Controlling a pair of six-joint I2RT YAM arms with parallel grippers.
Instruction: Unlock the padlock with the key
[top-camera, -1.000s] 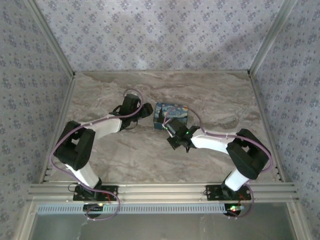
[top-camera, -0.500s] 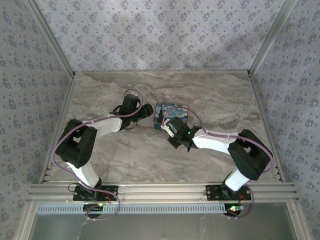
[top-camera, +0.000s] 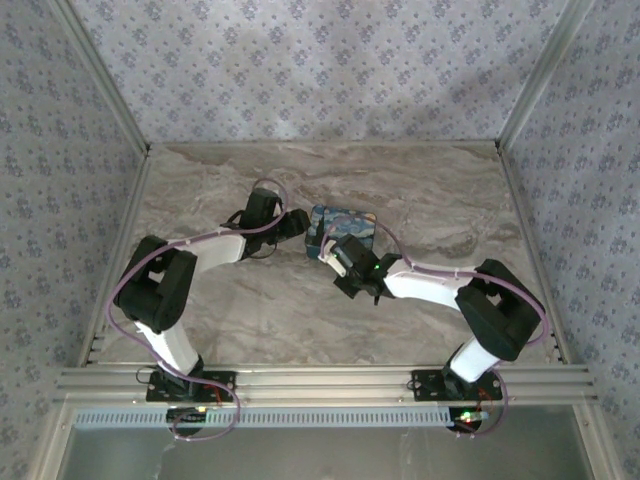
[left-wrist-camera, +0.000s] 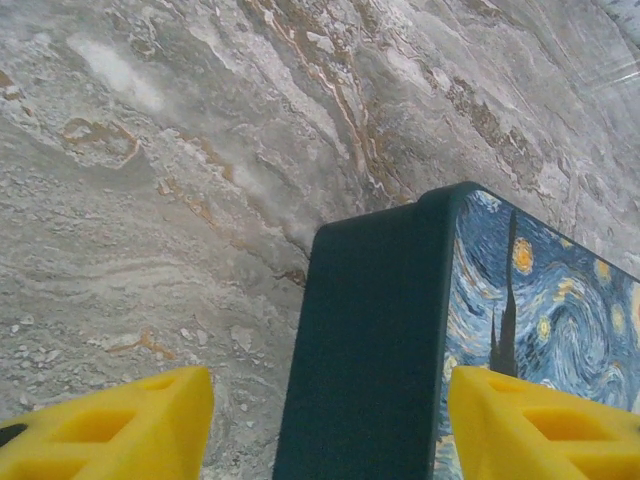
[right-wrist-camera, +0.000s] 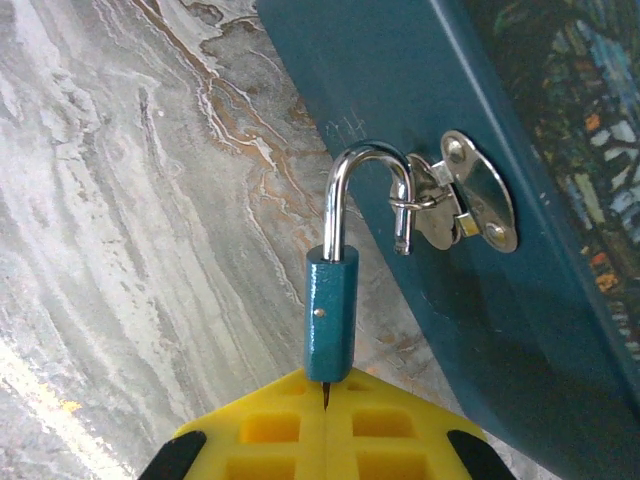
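Padlock (right-wrist-camera: 330, 310) is sitting dead ahead of the right end effector (right-wrist-camera: 325, 392), its long axis running in line with the pinched-shut fingers and its base touching their tips. Its shackle (right-wrist-camera: 365, 160) is hooking the hasp (right-wrist-camera: 470, 195), while the left end effector (left-wrist-camera: 330, 428), spread wide, is straddling the box (left-wrist-camera: 370, 330), farther off.

A box (top-camera: 343, 221) lies mid table (top-camera: 290, 320): left gripper (top-camera: 297, 221) at its left end, right gripper (top-camera: 334, 251) before it, padlock (right-wrist-camera: 331, 318) on its hasp (right-wrist-camera: 472, 194).

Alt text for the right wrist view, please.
A blue padlock is hooked by its open shackle through the silver hasp of a teal box, its base meeting the tips of the shut yellow claw. Grey marbled tabletop lies behind.
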